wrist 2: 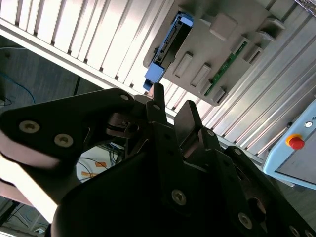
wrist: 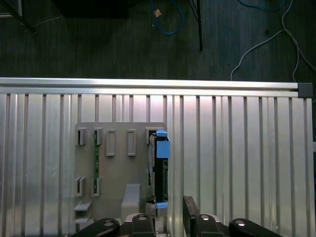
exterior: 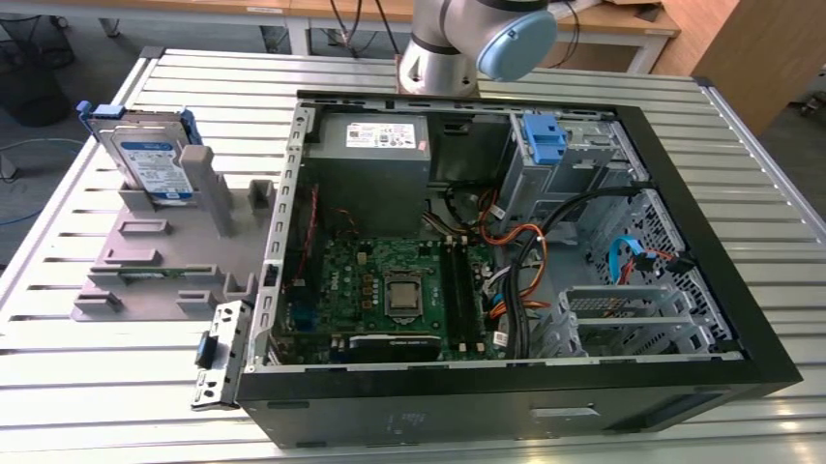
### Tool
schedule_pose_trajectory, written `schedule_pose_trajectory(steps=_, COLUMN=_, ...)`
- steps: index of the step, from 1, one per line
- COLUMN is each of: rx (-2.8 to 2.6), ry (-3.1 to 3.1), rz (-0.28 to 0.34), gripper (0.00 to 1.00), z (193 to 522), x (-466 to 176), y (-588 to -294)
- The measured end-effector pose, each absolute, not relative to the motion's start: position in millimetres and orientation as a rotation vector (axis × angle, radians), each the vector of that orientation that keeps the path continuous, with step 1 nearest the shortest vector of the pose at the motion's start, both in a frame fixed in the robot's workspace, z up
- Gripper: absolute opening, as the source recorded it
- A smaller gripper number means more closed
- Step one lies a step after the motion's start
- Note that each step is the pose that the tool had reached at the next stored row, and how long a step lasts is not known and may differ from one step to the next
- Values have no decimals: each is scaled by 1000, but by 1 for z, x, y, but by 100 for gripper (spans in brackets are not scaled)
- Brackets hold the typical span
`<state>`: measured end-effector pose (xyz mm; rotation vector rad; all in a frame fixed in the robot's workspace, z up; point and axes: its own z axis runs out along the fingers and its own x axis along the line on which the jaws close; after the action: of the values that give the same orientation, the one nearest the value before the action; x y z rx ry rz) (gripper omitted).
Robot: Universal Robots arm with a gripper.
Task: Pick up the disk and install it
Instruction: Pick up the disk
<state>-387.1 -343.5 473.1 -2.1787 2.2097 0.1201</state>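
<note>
Pincer (wrist 2: 172, 101): my dark fingers are standing apart in both wrist views (wrist: 169, 201), gripping nothing.
Disk (exterior: 145, 155): it is standing on edge in a slot of the grey fixture (exterior: 155, 251), with its blue caddy framing the silver drive. It is sitting well apart from the case, toward the exterior view's left.
Fixture and counter: the grey fixture is lying flat on the slatted metal counter (exterior: 77, 377), beside the open computer case (exterior: 516, 387).
Line-up: in the first wrist view the disk's thin blue edge (wrist: 160, 168) is sitting roughly in line with the gap between my fingers. In the second wrist view the disk (wrist 2: 168, 44) is lying ahead of the fingertips, not touching them.
Step in hand, as I am judging it: reaching for the disk, not yet gripping.
Doing it well: I am wanting one finger on each broad face, the gap centred on the thin edge, and my fingers clear of the fixture's grey posts.
</note>
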Motion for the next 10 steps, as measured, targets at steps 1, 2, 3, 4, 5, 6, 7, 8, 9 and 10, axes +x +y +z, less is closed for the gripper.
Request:
schedule_pose_trajectory(steps=1, rx=-2179, ry=2210, rz=120, gripper=35, z=473, x=-387, y=-343)
schedule_pose_trajectory(steps=2, rx=-2179, ry=2210, rz=120, gripper=35, z=473, x=-387, y=-343)
schedule_pose_trajectory(steps=3, rx=-2179, ry=2209, rz=120, gripper=35, z=473, x=-387, y=-343)
schedule_pose_trajectory(steps=4, rx=-2178, ry=2209, rz=120, gripper=35, z=472, x=-387, y=-343)
schedule_pose_trajectory(steps=5, rx=-2179, ry=2210, rz=120, gripper=35, z=472, x=-387, y=-343)
schedule_pose_trajectory(steps=6, rx=-2179, ry=2210, rz=120, gripper=35, z=472, x=-387, y=-343)
schedule_pose_trajectory(steps=7, rx=-2179, ry=2210, rz=120, gripper=35, z=472, x=-387, y=-343)
schedule_pose_trajectory(steps=8, rx=-2179, ry=2210, rz=120, gripper=35, z=472, x=-387, y=-343)
schedule_pose_trajectory(steps=9, rx=-2179, ry=2210, rz=120, gripper=35, z=472, x=-387, y=-343)
schedule_pose_trajectory(steps=10, rx=-2178, ry=2209, rz=121, gripper=35, z=472, x=-387, y=-343)
